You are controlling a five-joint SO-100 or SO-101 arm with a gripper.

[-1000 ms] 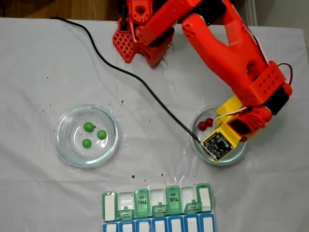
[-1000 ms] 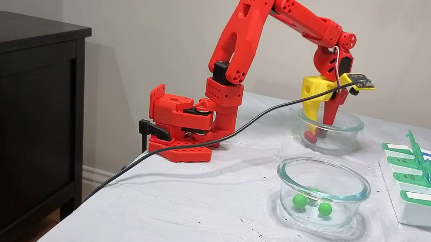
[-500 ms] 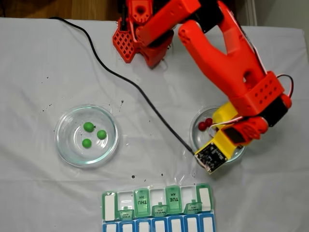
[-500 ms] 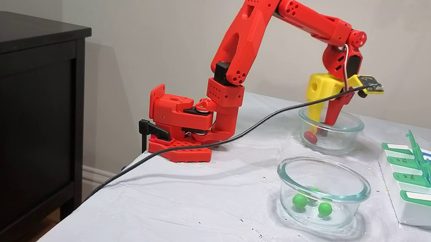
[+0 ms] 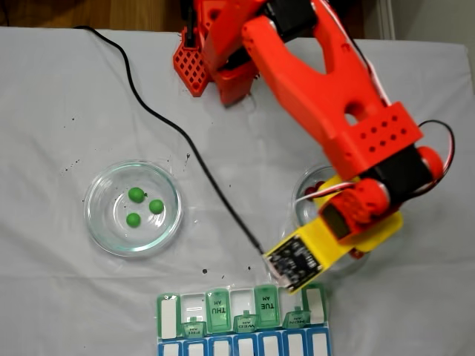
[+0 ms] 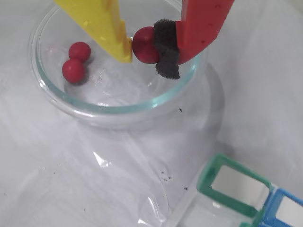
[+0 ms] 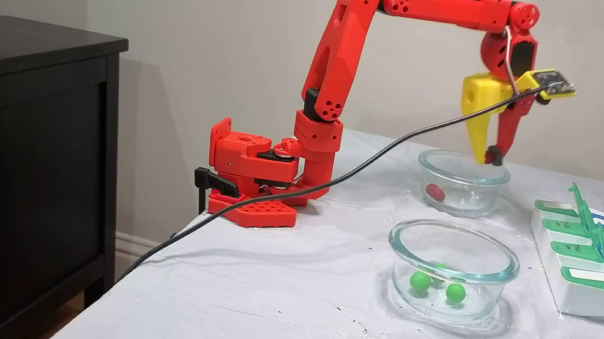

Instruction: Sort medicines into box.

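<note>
Slippage is the main risk: a red ball [image 6: 143, 45] is pinched between the gripper [image 6: 150, 47] tips by a small contact. If jolted above the glass dish [image 6: 71, 97], it could be dropped short of the box [image 7: 596, 296].

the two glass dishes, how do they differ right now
The farther dish holds two dark red balls; the nearer dish holds three green balls. The gripper hangs above the farther dish, pinching a third red ball; nothing hangs above the nearer dish. Both are round clear glass.
</note>
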